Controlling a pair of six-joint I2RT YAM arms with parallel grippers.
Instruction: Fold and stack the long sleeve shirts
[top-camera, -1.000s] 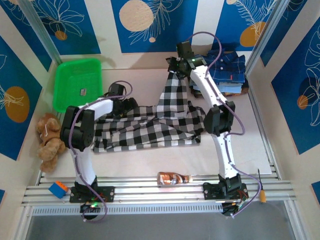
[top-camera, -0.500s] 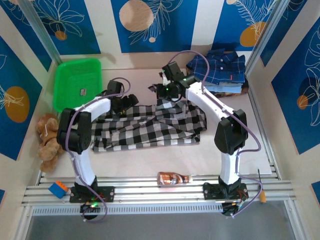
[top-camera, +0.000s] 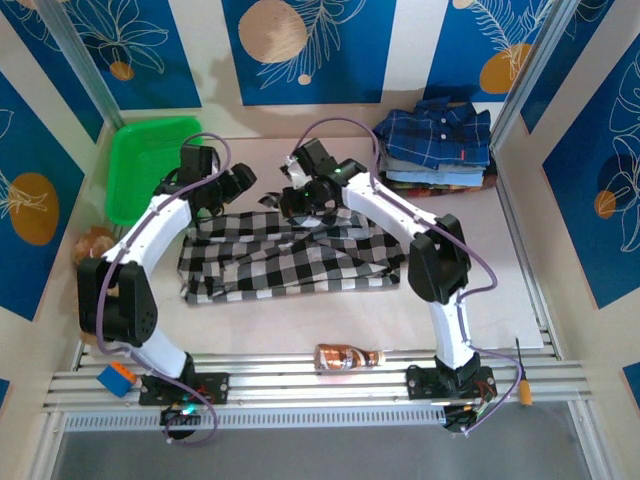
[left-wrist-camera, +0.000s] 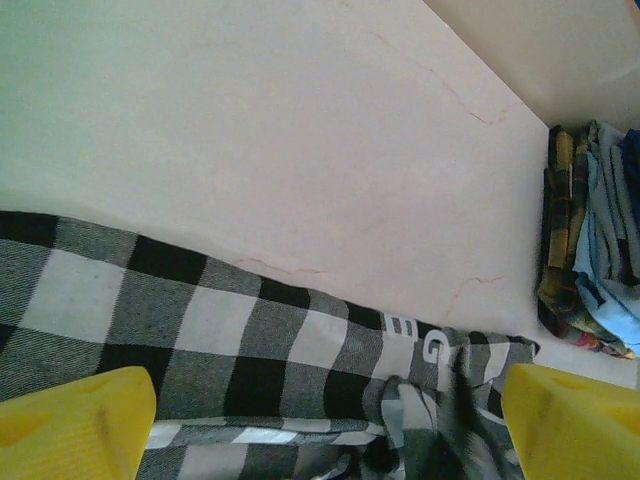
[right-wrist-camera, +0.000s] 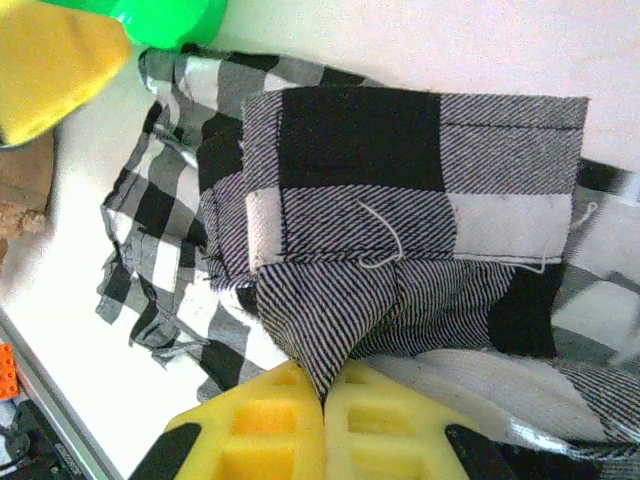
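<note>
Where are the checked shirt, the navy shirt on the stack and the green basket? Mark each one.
checked shirt (top-camera: 290, 268), top external view, middle of the spread cloth.
navy shirt (top-camera: 440, 135), top external view, its folded front.
green basket (top-camera: 140, 170), top external view, bare floor of the basket.

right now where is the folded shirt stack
In the top view the folded shirt stack sits at the table's far right corner, beyond the checked shirt.
</note>
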